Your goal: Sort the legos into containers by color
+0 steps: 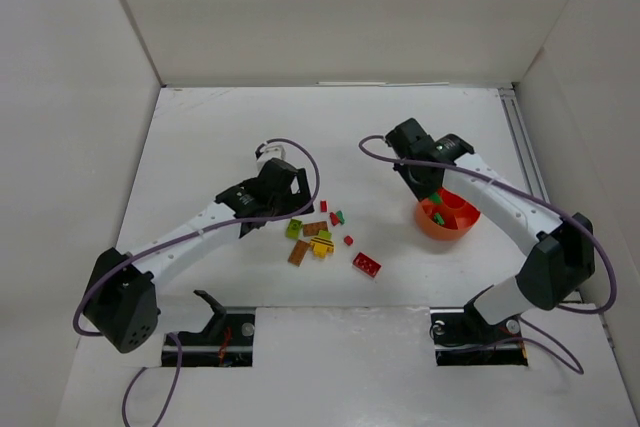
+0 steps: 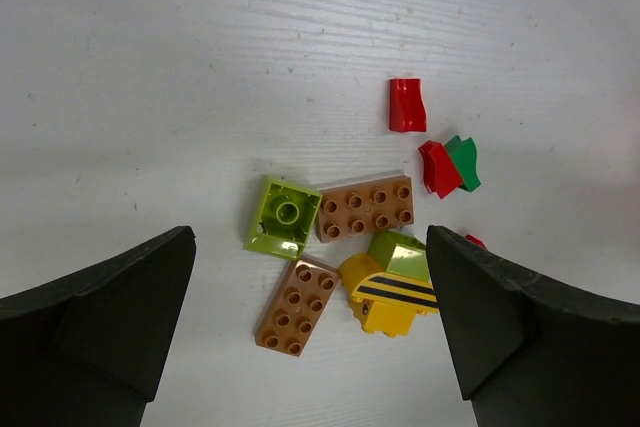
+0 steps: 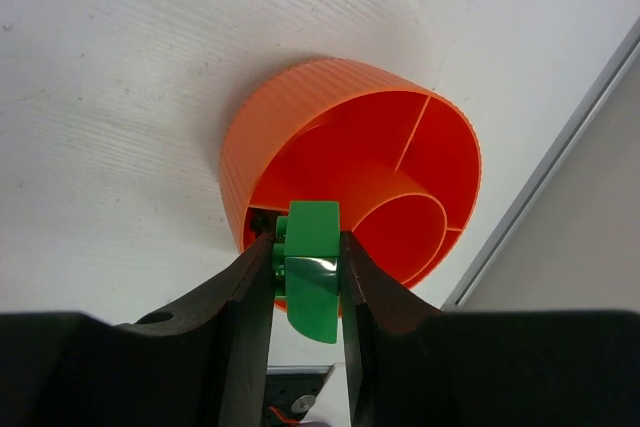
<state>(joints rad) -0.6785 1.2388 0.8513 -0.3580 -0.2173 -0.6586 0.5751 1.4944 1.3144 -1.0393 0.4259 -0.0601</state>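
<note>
You have bright, even, diffuse light from overhead in all three views, and the white table point(image 1: 200, 147) comes close to washing out. Shadows are soft and short: a faint grey arc beyond the orange bowl point(image 3: 300, 117) and thin ones beside the loose bricks point(image 2: 365, 209). In your right wrist view the green brick point(image 3: 312, 282) carries a small glossy highlight, and the dark fingers point(image 3: 230, 332) lose all detail. The overhead view is coarser, so small pieces look soft.
</note>
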